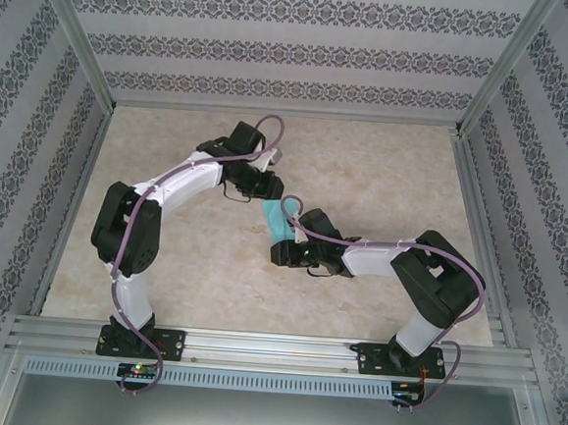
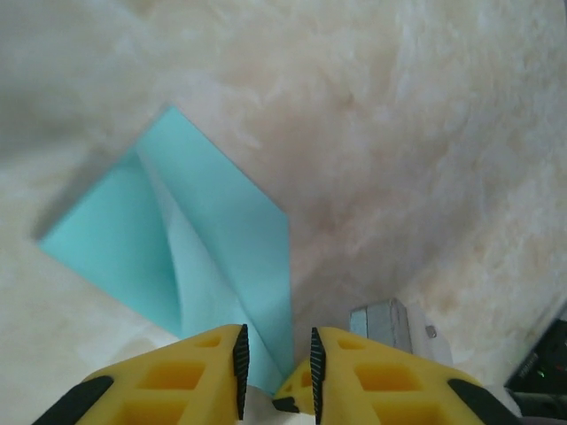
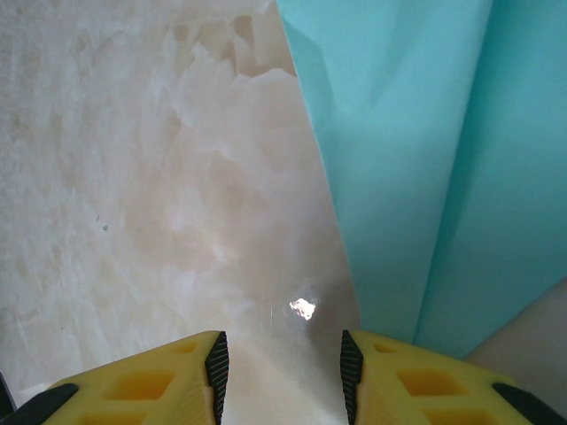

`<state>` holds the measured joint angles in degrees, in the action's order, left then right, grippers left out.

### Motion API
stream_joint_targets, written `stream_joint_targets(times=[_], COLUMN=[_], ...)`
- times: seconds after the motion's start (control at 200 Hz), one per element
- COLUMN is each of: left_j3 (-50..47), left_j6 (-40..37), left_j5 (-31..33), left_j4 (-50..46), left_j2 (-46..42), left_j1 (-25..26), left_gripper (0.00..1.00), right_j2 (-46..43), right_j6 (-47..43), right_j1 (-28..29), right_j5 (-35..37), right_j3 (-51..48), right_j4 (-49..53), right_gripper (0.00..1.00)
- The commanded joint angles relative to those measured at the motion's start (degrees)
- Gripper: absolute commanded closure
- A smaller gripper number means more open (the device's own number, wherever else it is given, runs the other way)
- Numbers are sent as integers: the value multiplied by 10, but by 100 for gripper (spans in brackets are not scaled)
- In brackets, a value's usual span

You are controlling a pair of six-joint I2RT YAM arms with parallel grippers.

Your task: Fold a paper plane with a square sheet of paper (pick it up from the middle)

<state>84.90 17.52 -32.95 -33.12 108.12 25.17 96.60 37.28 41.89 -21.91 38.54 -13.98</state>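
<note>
A: So where does the sheet of paper [image 1: 276, 222] lie from each hand?
B: Mid-table [image 1: 395, 182], partly folded into a narrow teal strip. Its long axis runs from the left gripper [image 1: 269, 190] at the far end toward the right gripper [image 1: 283, 252] at the near end
A: Which one is better placed on it?
B: The right, I'd judge. From the left wrist, the creased sheet of paper [image 2: 221, 239] lies well below the left gripper [image 2: 277, 359], with the crease in line with the fingers
A: Is the left gripping it?
B: No. The fingers stand well above the sheet, and a gap shows
A: And the right?
B: The right gripper [image 3: 281, 354] is part open, with bare table between its fingers. The sheet of paper [image 3: 416, 177] lies off to the right in that wrist view, its edge just beside the right-hand finger and its folds running forward. It would need to shift sideways across that edge before closing
</note>
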Motion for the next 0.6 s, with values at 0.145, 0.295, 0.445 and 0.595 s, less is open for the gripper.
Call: stream_joint_targets(times=[0.145, 0.295, 0.445, 0.595], left_j3=[-47, -68, -86, -93], left_j6=[33, 31, 26, 19], left_j5=[-63, -63, -52, -39], left_j4=[84, 103, 114, 116], left_j2=[54, 75, 86, 99], left_j1=[9, 10, 10, 10], left_gripper=[74, 75, 75, 76], right_j2=[38, 33, 31, 27], right_j6=[4, 4, 6, 7], right_j1=[21, 21, 21, 21], right_j5=[-11, -9, -12, -13], right_j3=[-23, -23, -21, -19], right_j4=[75, 76, 72, 73], right_gripper=[59, 59, 59, 59])
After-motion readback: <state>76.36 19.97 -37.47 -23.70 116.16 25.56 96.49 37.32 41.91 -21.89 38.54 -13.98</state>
